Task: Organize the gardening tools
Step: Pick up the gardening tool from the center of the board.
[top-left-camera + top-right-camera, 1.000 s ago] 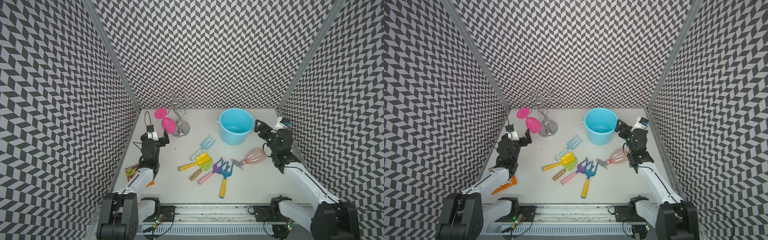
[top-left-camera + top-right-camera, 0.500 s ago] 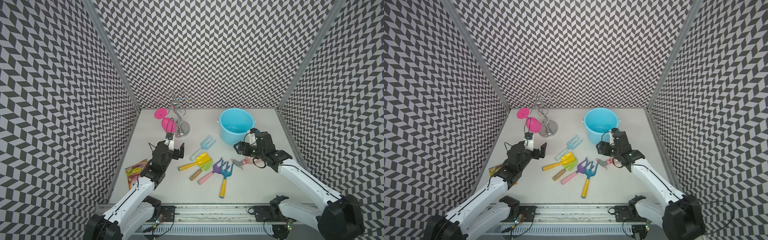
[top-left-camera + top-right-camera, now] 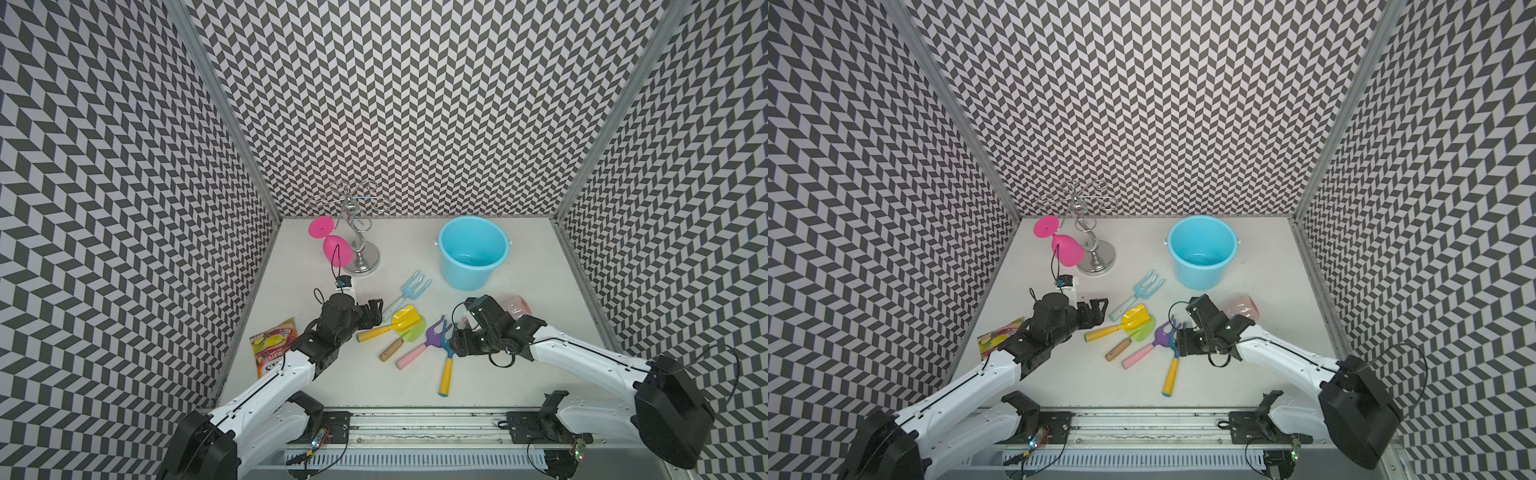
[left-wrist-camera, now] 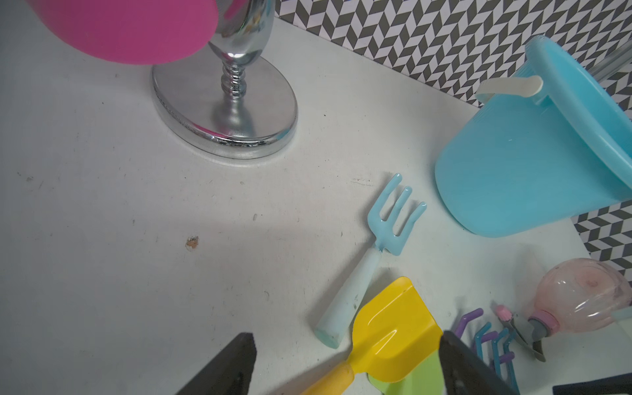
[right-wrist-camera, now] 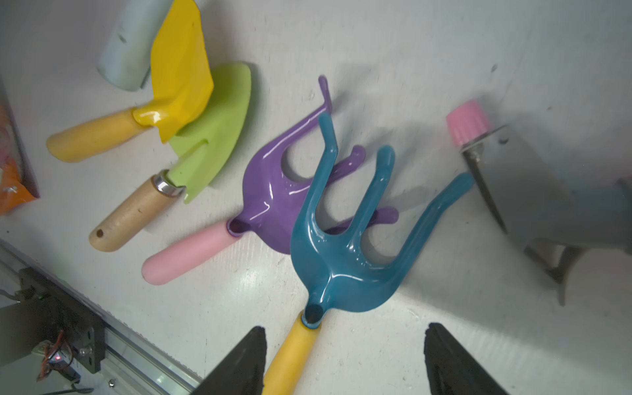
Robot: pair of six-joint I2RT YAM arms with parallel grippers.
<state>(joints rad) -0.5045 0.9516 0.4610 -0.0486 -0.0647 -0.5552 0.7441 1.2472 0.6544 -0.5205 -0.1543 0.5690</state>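
Note:
The gardening tools lie in a loose pile mid-table: pale blue fork (image 3: 411, 289), yellow scoop (image 3: 405, 325) overlapping a green trowel (image 3: 417, 336), and a purple rake (image 3: 432, 336) under a blue rake (image 3: 445, 353). The pink spray bottle (image 3: 515, 309) lies on its side, partly hidden behind my right arm. My left gripper (image 3: 375, 318) is open just left of the scoop, whose blade (image 4: 393, 335) shows between its fingers. Over the blue rake's neck my right gripper (image 3: 456, 345) is open, its yellow handle (image 5: 290, 352) close to one finger (image 5: 239, 366).
A blue bucket (image 3: 473, 253) stands upright at the back right. At the back left, a pink wine glass (image 3: 334, 249) hangs by a silver stand (image 3: 361, 257). An orange candy packet (image 3: 272, 347) lies by the left wall, under my left arm.
Both arms have swung in from the table's sides to the tool pile. The left has come to the yellow scoop. The right has come over the blue rake, in front of the spray bottle.

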